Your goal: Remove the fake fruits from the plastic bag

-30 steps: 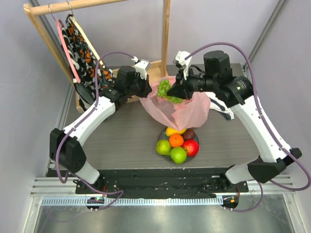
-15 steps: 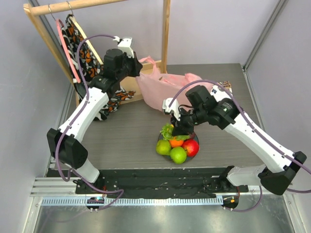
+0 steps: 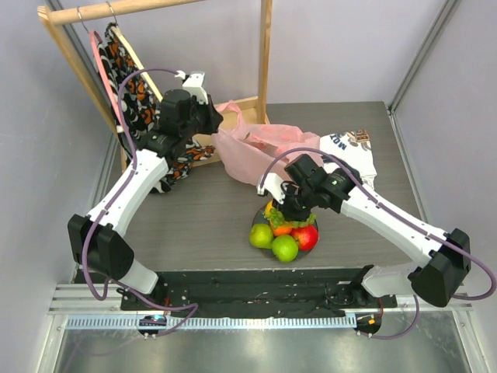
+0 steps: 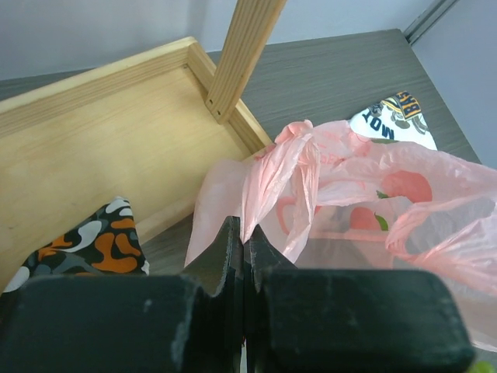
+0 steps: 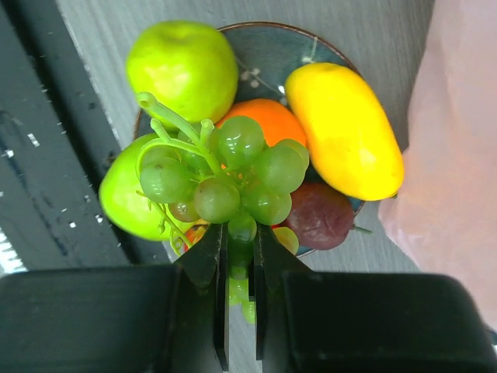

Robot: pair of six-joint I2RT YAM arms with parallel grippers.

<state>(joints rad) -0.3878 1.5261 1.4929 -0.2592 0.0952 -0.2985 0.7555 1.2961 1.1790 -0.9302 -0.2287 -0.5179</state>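
Grey wood-grain table [image 3: 194, 210], enclosed by pale grey walls. Item one: fake fruits, gathered on a dark round plate [image 5: 272, 35] near the front edge, just in front of the bag. Listed on the plate: bunch of green grapes [image 5: 233, 183], set over the top of the pile; yellow-orange mango [image 5: 345, 128]; orange [image 5: 260, 116]; dark purple round fruit [image 5: 322, 216]; two green apples [image 5: 182, 70]; red apple [image 3: 305, 235]. The grapes are pinched at their lower end between the narrowly spaced fingers of the right gripper [image 5: 238, 233], which is held low over the plate. Item two: translucent pink plastic bag [image 3: 248, 148], held up and gaping open behind the plate; one twisted handle is clamped in the closed left gripper [image 4: 243, 237] at the rear left. White printed cloth [image 3: 353, 151] is seen just beside the bag's right end. Light wooden rack base [image 4: 93, 140] is recorded beside the bag's left end; black-orange patterned fabric [image 3: 128, 85] is hung from the rack's rail
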